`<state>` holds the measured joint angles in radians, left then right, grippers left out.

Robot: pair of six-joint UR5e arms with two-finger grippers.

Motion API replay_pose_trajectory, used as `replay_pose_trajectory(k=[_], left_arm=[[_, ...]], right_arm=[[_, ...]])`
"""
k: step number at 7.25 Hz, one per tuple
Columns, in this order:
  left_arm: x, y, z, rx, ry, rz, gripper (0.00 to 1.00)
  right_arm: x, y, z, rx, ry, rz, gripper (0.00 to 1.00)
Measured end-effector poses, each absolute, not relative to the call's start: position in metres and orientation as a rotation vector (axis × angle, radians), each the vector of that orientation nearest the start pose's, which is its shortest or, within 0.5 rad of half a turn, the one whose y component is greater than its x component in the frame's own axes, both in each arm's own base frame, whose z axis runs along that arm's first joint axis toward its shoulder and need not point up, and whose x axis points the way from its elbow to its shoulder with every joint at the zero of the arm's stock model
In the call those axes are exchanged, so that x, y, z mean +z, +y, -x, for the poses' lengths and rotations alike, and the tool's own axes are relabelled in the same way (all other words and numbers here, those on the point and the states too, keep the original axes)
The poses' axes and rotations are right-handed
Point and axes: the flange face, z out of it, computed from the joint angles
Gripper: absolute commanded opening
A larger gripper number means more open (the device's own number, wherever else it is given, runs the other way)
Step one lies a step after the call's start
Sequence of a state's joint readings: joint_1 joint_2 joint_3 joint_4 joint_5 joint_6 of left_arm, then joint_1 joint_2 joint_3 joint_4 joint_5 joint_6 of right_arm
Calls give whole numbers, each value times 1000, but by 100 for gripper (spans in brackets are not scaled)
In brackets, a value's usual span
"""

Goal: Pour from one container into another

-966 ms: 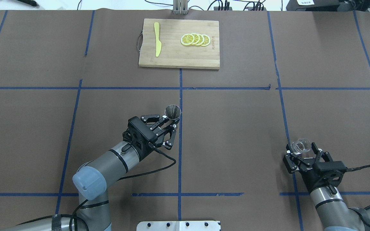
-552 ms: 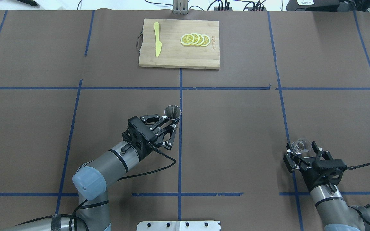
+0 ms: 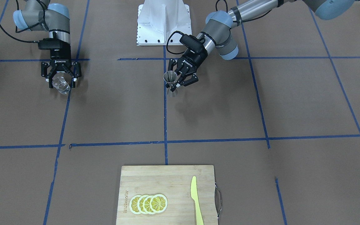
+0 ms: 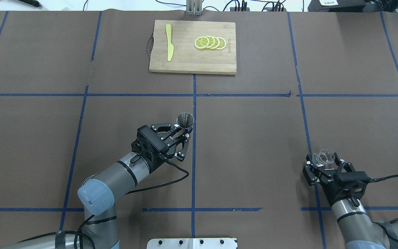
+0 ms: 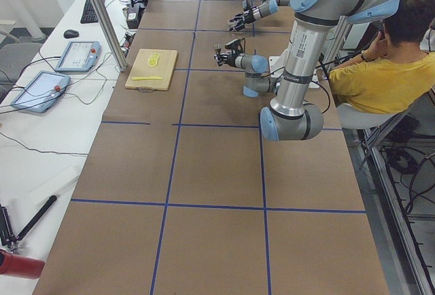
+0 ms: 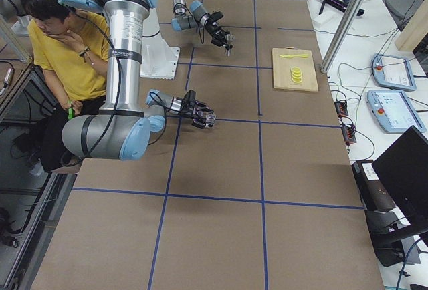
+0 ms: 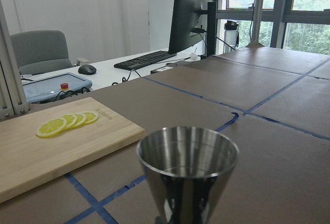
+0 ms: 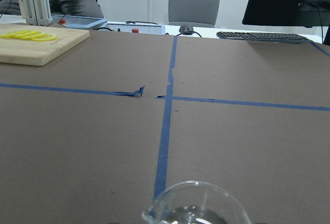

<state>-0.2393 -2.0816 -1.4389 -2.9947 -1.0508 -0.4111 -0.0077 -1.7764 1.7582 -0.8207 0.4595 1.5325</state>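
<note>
The steel jigger stands upright just left of the centre tape line, and my left gripper is shut on its narrow waist. Its open top cone shows in the lower centre of the left wrist view. In the front-facing view the jigger sits at the left gripper's fingertips. The clear glass cup is at the near right, between the fingers of my right gripper. That gripper is open, with a thin gap on each side of the cup. Only the cup's rim and pouring lip show in the right wrist view.
A bamboo cutting board lies at the far centre. On it are lemon slices and a yellow knife. Blue tape lines grid the brown table. A seated person in a yellow shirt is beside the robot base.
My right gripper has lowered slightly around the glass cup. The left gripper and jigger have barely moved.
</note>
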Motion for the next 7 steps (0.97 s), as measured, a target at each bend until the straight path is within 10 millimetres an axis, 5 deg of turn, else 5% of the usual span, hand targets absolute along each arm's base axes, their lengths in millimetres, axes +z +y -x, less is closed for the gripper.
replay_pose_trajectory(k=[4, 7], left_arm=[[271, -328, -572, 195, 1096, -1399, 0], [270, -328, -571, 193, 1098, -1399, 0]], right_arm=[[554, -220, 412, 362, -633, -1066, 81], [554, -220, 412, 362, -633, -1066, 64]])
